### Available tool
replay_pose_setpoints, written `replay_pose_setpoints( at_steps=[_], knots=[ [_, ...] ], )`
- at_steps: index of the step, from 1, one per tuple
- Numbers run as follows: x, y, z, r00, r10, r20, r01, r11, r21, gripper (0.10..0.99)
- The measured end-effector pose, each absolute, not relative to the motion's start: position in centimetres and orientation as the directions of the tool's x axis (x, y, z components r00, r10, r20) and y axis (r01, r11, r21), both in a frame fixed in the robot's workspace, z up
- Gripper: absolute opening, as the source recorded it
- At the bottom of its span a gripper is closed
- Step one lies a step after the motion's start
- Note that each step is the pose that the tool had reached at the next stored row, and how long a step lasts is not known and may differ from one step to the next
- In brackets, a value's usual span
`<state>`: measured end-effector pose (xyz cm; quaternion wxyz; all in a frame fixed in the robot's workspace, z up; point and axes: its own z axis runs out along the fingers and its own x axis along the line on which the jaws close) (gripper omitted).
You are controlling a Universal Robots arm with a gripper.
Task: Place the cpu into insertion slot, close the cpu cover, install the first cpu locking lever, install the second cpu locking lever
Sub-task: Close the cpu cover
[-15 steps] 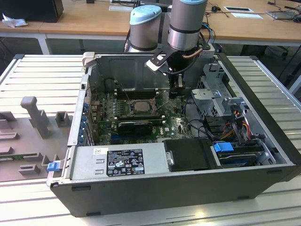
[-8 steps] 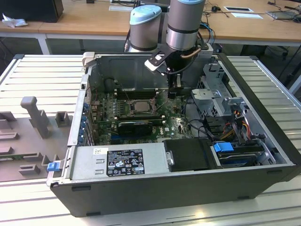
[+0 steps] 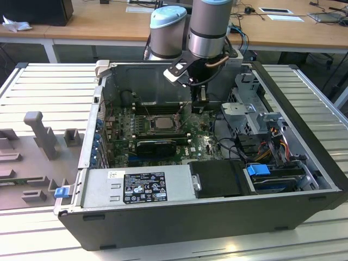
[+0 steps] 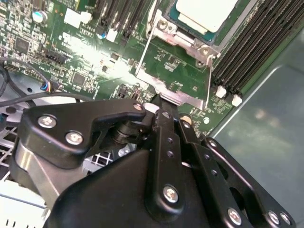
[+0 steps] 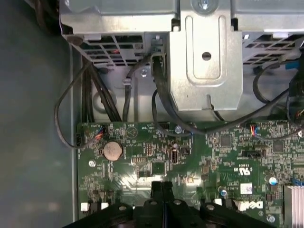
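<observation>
Cpu (image 4: 205,12) seated in slot (image 3: 145,123). Cover (image 4: 183,98) swung open, off cpu, not yet shut. Gripper (image 4: 160,108) fingers pressed together, tip at cover's free edge; pinch on edge not confirmed. Risk judged: edge slipped from tip, cover dropped hard, chip shifted. Counted: one cpu, one cover, one gripper.

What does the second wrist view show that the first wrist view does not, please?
The second wrist view brings the cpu with a silvery metal frame around it, beside long black slots. The first wrist view brings a round coin battery, black cables and a grey metal drive cage. Both wrist views share the green circuit board and the black gripper.
</observation>
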<state>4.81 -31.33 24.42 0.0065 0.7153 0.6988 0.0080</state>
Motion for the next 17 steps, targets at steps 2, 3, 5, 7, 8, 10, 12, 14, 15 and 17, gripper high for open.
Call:
replay_pose_setpoints(
  at_steps=[2, 3, 5, 7, 8, 10, 12, 14, 15, 17],
  knots=[
    [4.6, -31.3, 24.4, 0.023, 1.0, 0.002, 1.0, -0.023, 0.021, 0.106],
    [4.3, -31.3, 24.4, 0.023, 1.0, 0.002, 1.0, -0.023, 0.021, 0.106],
    [3.8, -31.3, 24.4, 0.023, 1.0, 0.002, 1.0, -0.023, 0.021, 0.106],
    [3.2, -31.3, 24.4, 0.023, 1.0, 0.002, 1.0, -0.023, 0.021, 0.106],
    [3.0, -31.3, 24.4, 0.023, 1.0, 0.002, 1.0, -0.023, 0.021, 0.106],
    [2.2, -31.3, 24.4, 0.023, 1.0, 0.001, 1.0, -0.023, 0.021, 0.106],
    [1.4, -31.3, 24.3, 0.023, 1.0, 0.001, 1.0, -0.023, 0.021, 0.106],
    [0.7, -31.3, 24.3, 0.023, 1.0, 0.001, 1.0, -0.023, 0.021, 0.106],
    [0.5, -31.3, 24.3, 0.023, 1.0, 0.001, 1.0, -0.023, 0.021, 0.106],
    [-0.2, -31.3, 24.2, 0.023, 1.0, 0.001, 1.0, -0.023, 0.021, 0.106]
  ],
)
